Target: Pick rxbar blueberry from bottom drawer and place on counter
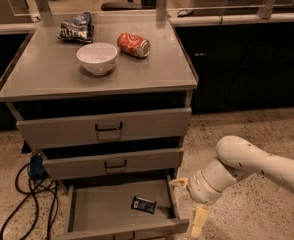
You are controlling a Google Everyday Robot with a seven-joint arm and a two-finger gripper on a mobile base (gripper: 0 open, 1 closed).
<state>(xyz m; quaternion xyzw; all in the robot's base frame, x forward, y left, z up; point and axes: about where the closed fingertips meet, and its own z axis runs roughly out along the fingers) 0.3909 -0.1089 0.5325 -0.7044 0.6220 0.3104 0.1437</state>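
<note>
The rxbar blueberry (143, 204) is a small dark bar with pale marks. It lies flat on the grey floor of the open bottom drawer (99, 211), toward its right side. My gripper (189, 202) hangs on the white arm just right of the drawer's right front corner, at about the drawer's height. Its pale fingers (199, 221) stand apart and hold nothing. The gripper is right of the bar and does not touch it. The counter (52, 74) is the grey top of the cabinet above.
On the counter stand a white bowl (97, 58), a red soda can (134, 44) on its side and a dark-blue snack bag (76, 27). Two upper drawers (107, 127) are slightly pulled out. Black cables (27, 194) lie on the floor at the left.
</note>
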